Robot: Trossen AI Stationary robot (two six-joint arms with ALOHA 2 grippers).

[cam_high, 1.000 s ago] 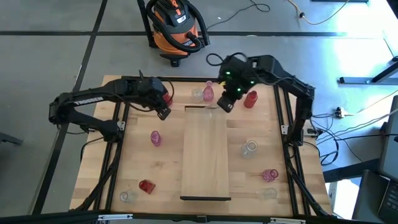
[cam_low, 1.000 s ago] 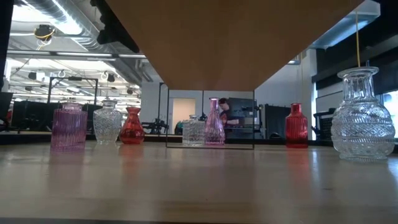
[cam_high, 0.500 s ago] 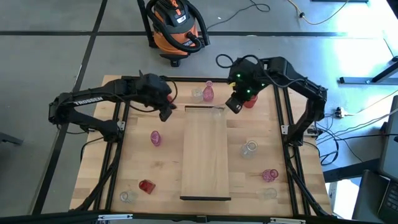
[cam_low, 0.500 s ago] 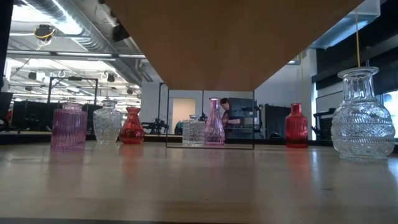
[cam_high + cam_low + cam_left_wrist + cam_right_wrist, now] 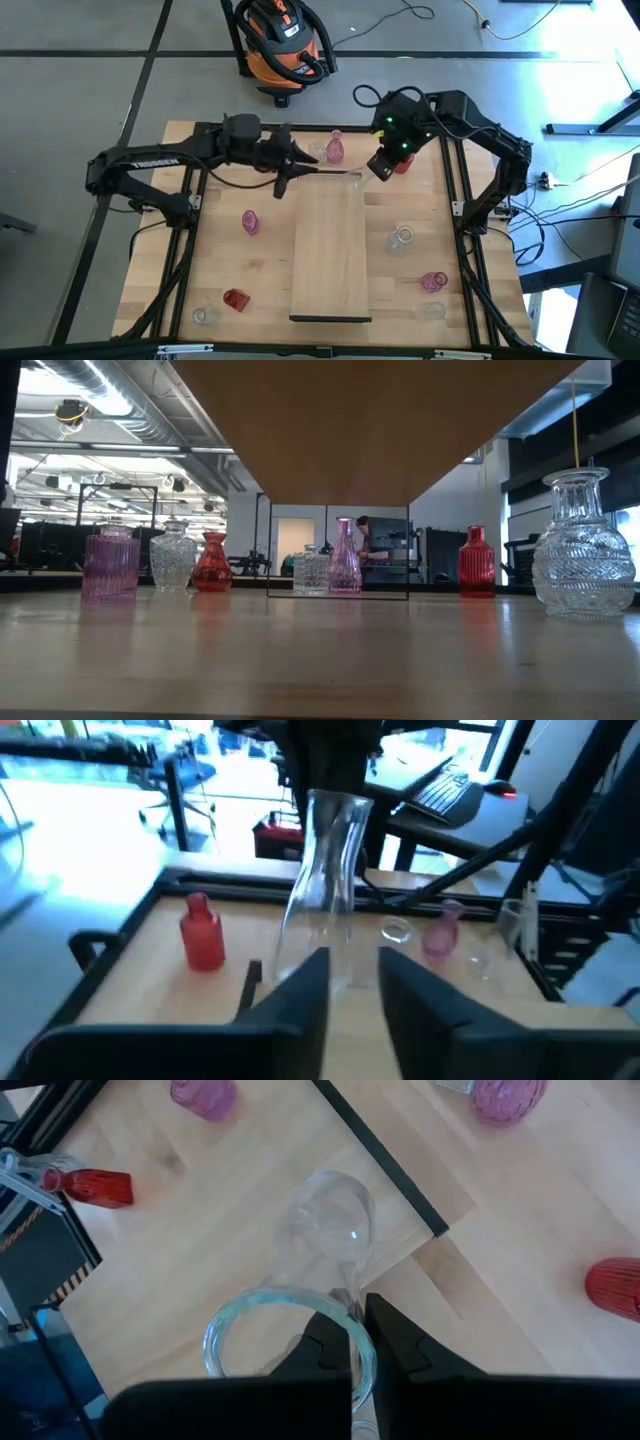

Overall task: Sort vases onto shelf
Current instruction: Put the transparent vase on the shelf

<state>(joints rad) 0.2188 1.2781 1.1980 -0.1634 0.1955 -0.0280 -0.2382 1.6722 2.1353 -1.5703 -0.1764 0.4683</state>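
The left arm has swung in since a moment ago: its left gripper (image 5: pixel 283 181), which was hanging over the bare tabletop in the upper left of the top-down frame, is now reaching to the top edge of the long pale-wood shelf plank (image 5: pixel 330 255). Its fingers, pressed together before, are now standing apart. The right gripper (image 5: pixel 380 166) is drifting slightly rightward near the plank's upper right corner.

The left arm is stretching nearly level across the upper part of the wooden table (image 5: pixel 215 262), its parted fingers pointing at a tall clear glass vase (image 5: pixel 325 870). The right arm is bending in from the upper right, its fingers clamped on that vase's rim (image 5: pixel 330 1215) and holding it over the plank's corner.

From above I am counting ten vases:
- five clear, including the held one
- three pink
- two red

All the others are standing on the table around the plank.
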